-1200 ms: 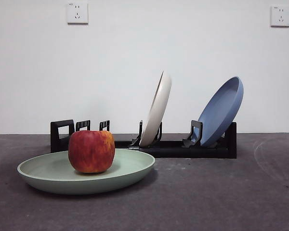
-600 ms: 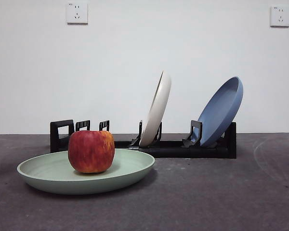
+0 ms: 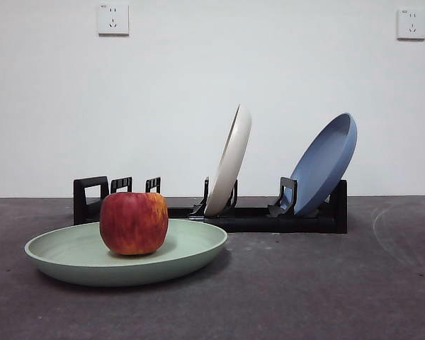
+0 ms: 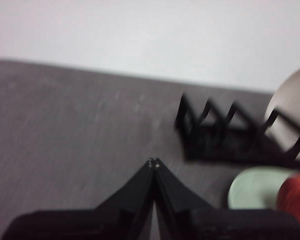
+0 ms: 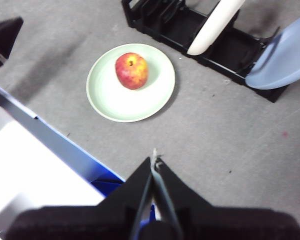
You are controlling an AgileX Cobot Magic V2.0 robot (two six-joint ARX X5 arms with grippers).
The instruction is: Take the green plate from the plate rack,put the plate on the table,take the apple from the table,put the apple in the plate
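The green plate (image 3: 177,251) lies flat on the dark grey table (image 3: 304,290), in front of the left end of the black plate rack (image 3: 269,216). The red apple (image 3: 134,222) stands upright in the plate, near its middle. The right wrist view shows the same from high above: apple (image 5: 132,70) inside the plate (image 5: 115,97), rack (image 5: 225,47) beyond it. My right gripper (image 5: 154,157) is shut and empty, well above the table. My left gripper (image 4: 153,163) is shut and empty too, away from the rack (image 4: 225,137), with the plate (image 4: 250,187) and apple (image 4: 296,197) at the picture's edge.
A cream-white plate (image 3: 230,159) and a blue plate (image 3: 326,163) lean upright in the rack. In the right wrist view a white and blue surface (image 5: 35,165) borders the table's near edge. A white wall with two sockets stands behind the table.
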